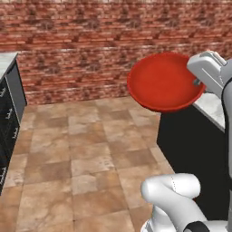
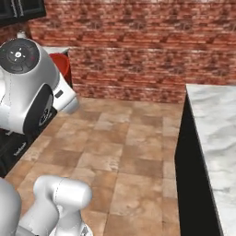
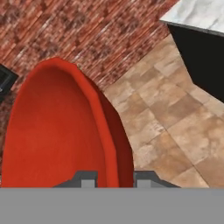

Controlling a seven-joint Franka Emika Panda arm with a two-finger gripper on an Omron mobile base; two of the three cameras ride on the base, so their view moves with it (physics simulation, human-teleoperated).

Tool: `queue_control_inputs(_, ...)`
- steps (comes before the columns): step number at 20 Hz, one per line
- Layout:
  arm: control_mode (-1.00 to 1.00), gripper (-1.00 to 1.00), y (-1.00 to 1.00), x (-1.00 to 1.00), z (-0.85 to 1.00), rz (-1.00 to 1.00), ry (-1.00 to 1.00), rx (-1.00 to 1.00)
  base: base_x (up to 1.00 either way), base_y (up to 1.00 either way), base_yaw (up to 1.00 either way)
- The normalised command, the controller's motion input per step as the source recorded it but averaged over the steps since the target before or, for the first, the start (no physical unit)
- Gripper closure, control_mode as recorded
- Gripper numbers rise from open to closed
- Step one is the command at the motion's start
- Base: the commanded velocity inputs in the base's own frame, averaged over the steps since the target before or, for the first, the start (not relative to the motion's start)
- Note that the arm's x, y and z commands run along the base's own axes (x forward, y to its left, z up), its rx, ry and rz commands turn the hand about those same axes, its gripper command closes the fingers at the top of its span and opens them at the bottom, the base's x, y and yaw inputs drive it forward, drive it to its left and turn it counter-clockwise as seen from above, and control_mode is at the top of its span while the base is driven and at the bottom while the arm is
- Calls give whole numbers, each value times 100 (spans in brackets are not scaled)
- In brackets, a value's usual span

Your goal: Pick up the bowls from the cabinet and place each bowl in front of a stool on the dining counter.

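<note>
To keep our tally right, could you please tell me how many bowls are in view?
1: the red bowl, held by its rim in the tool, tilted above the tiled floor. Another bowl could lie out of frame.

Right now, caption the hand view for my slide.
Claw shut on the rim of the red bowl, carried above the tiled floor toward the marble counter.

No text, label, brand, number or sign can be read anywhere in these pictures.
</note>
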Motion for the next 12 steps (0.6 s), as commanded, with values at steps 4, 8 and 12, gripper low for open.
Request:
queue_control_inputs(4, 100, 100, 0, 0, 0, 0, 0, 0, 100, 66, 13)
queue_control_inputs(8, 100, 100, 0, 0, 0, 0, 0, 0, 100, 56, 13)
queue_control_inputs(12, 100, 100, 0, 0, 0, 0, 0, 0, 100, 28, 12)
